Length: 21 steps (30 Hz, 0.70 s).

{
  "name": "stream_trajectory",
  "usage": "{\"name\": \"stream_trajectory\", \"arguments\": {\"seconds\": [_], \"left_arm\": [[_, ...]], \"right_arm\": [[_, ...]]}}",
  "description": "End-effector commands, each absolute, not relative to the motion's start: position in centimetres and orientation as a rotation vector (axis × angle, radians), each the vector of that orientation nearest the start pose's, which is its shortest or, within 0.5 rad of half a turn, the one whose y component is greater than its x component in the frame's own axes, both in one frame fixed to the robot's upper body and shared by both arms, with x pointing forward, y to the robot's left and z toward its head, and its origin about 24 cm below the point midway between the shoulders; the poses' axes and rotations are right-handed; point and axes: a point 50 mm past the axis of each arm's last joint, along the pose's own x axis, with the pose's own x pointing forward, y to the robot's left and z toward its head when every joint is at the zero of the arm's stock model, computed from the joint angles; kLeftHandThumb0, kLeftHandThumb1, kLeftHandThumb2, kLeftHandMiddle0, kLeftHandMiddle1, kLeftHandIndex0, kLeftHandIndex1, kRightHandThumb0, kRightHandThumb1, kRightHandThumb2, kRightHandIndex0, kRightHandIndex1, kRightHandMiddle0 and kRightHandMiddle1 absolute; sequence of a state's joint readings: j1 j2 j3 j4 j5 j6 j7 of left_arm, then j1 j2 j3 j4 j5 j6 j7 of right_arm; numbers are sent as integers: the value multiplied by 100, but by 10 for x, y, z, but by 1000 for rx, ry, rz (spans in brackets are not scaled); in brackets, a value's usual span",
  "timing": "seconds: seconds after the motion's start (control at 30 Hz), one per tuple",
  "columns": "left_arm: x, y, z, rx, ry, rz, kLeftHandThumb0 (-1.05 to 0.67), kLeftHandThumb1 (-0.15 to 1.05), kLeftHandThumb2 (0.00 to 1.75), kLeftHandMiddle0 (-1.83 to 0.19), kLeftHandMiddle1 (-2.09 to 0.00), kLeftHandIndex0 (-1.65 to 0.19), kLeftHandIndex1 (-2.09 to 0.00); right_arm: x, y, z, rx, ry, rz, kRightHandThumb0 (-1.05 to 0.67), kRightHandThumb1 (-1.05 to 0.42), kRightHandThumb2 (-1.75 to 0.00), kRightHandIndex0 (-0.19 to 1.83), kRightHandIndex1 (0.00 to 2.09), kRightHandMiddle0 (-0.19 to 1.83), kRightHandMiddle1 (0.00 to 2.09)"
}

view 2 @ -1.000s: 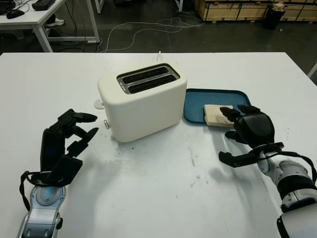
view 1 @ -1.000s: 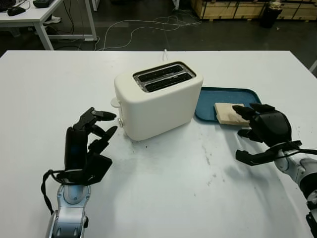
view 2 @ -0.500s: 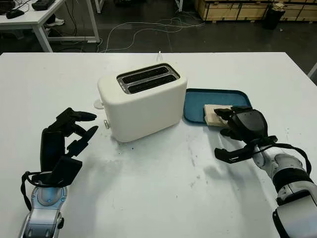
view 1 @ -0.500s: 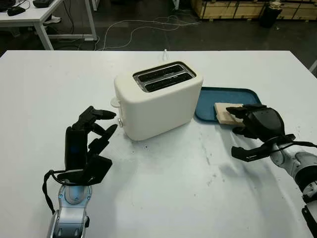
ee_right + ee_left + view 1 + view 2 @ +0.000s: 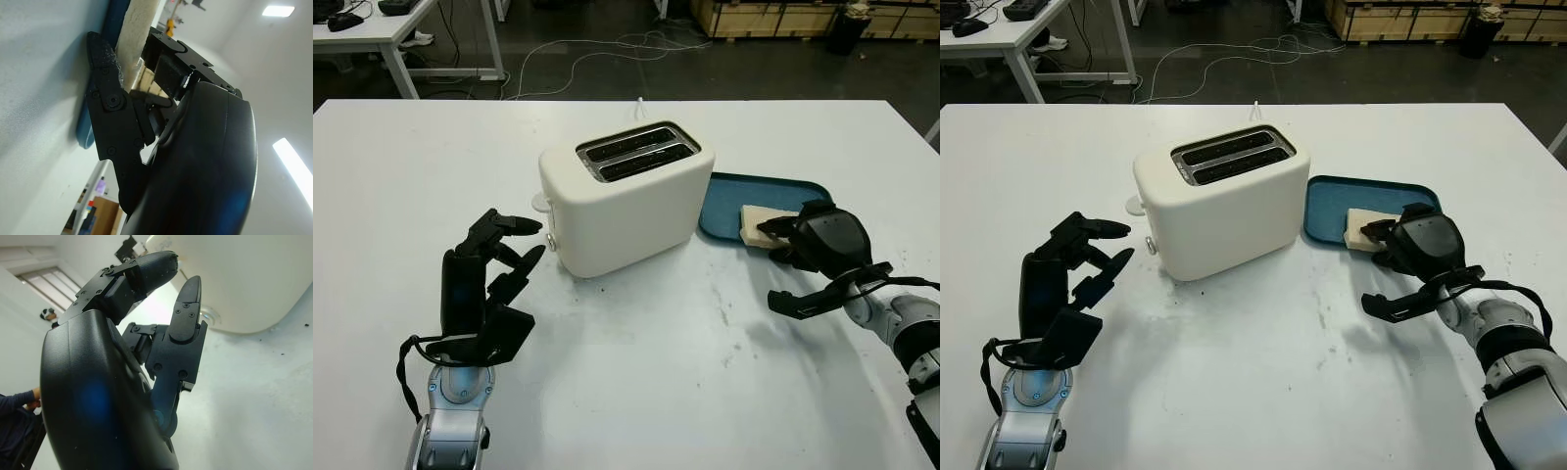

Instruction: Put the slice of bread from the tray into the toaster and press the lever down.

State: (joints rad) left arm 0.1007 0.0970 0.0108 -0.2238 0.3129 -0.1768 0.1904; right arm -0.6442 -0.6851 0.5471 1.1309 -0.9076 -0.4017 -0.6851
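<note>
Change: right hand (image 5: 808, 257) has pushed further onto the bread since a second ago; left hand unmoved.
Landmark: cream toaster (image 5: 625, 199), mid-worktop (image 5: 626, 382), both slots empty.
Tray (image 5: 724, 201): teal, touching the toaster's right side.
Slice of bread (image 5: 762, 224): lying in the tray, about midway along it.
Right hand: over the slice, fingers (image 5: 108, 105) against its edge; a firm grip cannot be told.
Left hand (image 5: 487, 287): nearly closed, upright, just left of the toaster, fingertips near its lever knob (image 5: 550, 241).

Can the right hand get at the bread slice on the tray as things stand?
Probably yes: the right hand is already at the bread slice on the tray, fingers against it, nothing between.
</note>
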Motion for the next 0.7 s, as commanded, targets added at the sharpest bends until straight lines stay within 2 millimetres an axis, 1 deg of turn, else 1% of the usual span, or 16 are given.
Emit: {"name": "stream_trajectory", "arguments": {"seconds": [0.0,0.07,0.1,0.13,0.17,0.2,0.3,0.33,0.43,0.6,0.67], "left_arm": [[229,173,94,390,-349,189,-27,92,15,-63,-164,-58,-103],[229,173,94,393,-348,186,-28,92,15,-63,-164,-58,-103],[229,173,94,392,-347,186,-28,92,15,-63,-164,-58,-103],[229,173,94,391,-347,185,-28,92,15,-63,-164,-58,-103],[229,173,94,390,-345,184,-28,92,15,-63,-164,-59,-103],[229,173,94,391,-343,184,-28,92,15,-63,-164,-59,-103],[229,173,94,390,-342,183,-28,92,15,-63,-164,-59,-102],[229,173,93,387,-340,184,-28,92,15,-63,-164,-59,-102],[229,173,93,390,-340,186,-27,92,15,-64,-164,-59,-102],[229,173,93,395,-343,186,-26,92,15,-64,-164,-59,-102],[229,173,93,393,-343,186,-26,92,15,-64,-164,-59,-101]], "right_arm": [[323,-276,47,-1714,-269,90,-55,-92,-22,70,138,97,42],[322,-275,48,-1697,-309,65,-56,-92,-22,75,133,96,54],[322,-275,50,-1693,-333,47,-56,-92,-24,75,137,92,63],[322,-274,51,-1688,-355,31,-57,-92,-27,72,155,85,81],[322,-273,53,-1683,-393,8,-57,-92,-28,70,164,80,92],[322,-273,56,-1681,-429,-12,-58,-92,-33,74,170,75,112],[325,-271,65,-1677,-509,-64,-61,-92,-43,81,174,63,149],[326,-270,68,-1680,-530,-77,-62,-92,-48,84,174,59,164],[330,-267,78,-1673,-597,-103,-62,-92,-53,85,175,58,173],[336,-262,94,-1696,-698,-132,-61,-92,-51,87,175,56,175],[338,-261,99,-1691,-725,-139,-60,-92,-46,89,175,58,175]]}}
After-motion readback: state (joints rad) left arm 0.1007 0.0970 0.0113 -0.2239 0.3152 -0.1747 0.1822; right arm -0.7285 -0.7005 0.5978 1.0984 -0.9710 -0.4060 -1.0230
